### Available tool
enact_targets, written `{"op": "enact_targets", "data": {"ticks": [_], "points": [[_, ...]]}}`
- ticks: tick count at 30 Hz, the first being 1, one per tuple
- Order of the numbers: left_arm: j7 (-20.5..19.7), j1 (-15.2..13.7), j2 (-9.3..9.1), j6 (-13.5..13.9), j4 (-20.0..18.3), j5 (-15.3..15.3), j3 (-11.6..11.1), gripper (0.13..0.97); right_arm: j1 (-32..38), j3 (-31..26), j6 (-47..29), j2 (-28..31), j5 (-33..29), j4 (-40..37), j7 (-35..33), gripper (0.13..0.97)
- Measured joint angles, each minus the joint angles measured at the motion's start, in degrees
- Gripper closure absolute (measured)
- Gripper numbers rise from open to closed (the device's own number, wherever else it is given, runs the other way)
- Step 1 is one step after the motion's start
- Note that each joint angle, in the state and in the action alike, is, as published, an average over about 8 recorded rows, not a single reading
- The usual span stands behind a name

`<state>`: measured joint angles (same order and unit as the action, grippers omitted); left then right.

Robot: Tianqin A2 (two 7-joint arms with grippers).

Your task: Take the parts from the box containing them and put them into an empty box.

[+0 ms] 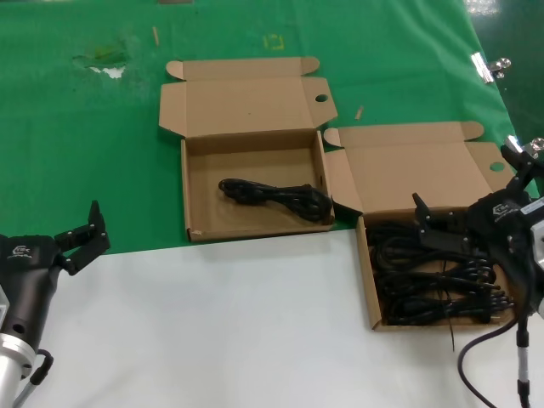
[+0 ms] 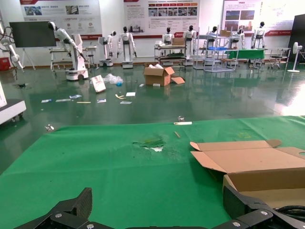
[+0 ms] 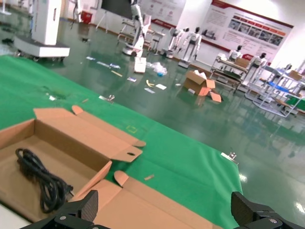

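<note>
Two alike brown cardboard boxes lie open on the table. The right box [image 1: 367, 280] holds several coiled black power cords [image 1: 438, 276]. The left box [image 1: 184, 183] has one cord [image 1: 276, 195] on its floor, also seen in the right wrist view as the cord [image 3: 40, 176]. My right gripper [image 1: 422, 223] hovers over the back of the right box, open, nothing between its fingers; beneath it are that box's cords. My left gripper [image 1: 81, 223] waits open at the table's front left, apart from the left box [image 2: 252, 162].
A green cloth [image 1: 85, 153] covers the back of the table, torn at one spot [image 1: 106, 64]; the front is white [image 1: 238, 323]. Metal clips [image 1: 486, 66] sit at the far right edge. My own thin cable [image 1: 484, 374] hangs by the right arm.
</note>
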<state>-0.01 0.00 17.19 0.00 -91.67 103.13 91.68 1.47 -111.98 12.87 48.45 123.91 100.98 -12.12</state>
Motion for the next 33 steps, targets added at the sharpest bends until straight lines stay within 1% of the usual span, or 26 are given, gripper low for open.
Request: {"op": "enact_targets", "data": {"ticks": [33], "points": [[0.0,0.0,0.00,0.0,0.0,0.0,0.0,0.132,-1.0,13.5,-8.6,-20.8,-13.8,-6.2,8.1,0.129]]}}
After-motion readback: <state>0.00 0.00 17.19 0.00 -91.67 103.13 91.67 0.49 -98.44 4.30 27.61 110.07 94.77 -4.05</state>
